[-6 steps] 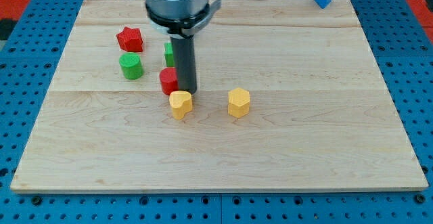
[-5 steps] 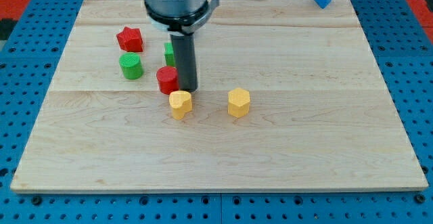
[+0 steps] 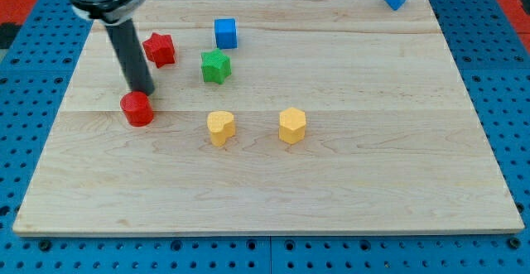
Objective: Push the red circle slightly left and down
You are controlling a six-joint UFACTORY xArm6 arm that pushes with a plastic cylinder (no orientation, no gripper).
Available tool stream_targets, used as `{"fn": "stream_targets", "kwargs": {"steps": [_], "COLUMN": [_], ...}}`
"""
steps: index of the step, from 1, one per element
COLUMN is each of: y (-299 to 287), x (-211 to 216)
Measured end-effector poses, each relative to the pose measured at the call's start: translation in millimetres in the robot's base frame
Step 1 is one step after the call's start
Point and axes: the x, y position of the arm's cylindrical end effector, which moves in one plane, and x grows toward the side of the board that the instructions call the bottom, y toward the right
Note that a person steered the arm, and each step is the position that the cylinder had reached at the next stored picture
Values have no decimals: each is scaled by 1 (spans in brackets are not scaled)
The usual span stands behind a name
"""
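Pushing looks like the step in hand. My tip (image 3: 143, 91) sits just above the small red circle block (image 3: 137, 108), touching its top edge or very close to it; there is no hand here, only a plain rod. The red circle rests on the wooden board (image 3: 373, 175) near the view's left, below the red star block (image 3: 159, 48). Next, I think the tip needs to get to the circle's upper right side, then slide gently left and down.
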Motion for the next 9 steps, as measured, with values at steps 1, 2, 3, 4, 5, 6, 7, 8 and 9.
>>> {"fn": "stream_targets", "kwargs": {"steps": [1,2,3,4,5,6,7,8,9], "y": [-16,-15,-13,-10,-3,-11,-18,-8,12], "x": [0,4,4,4,2,14,38,38,25]}}
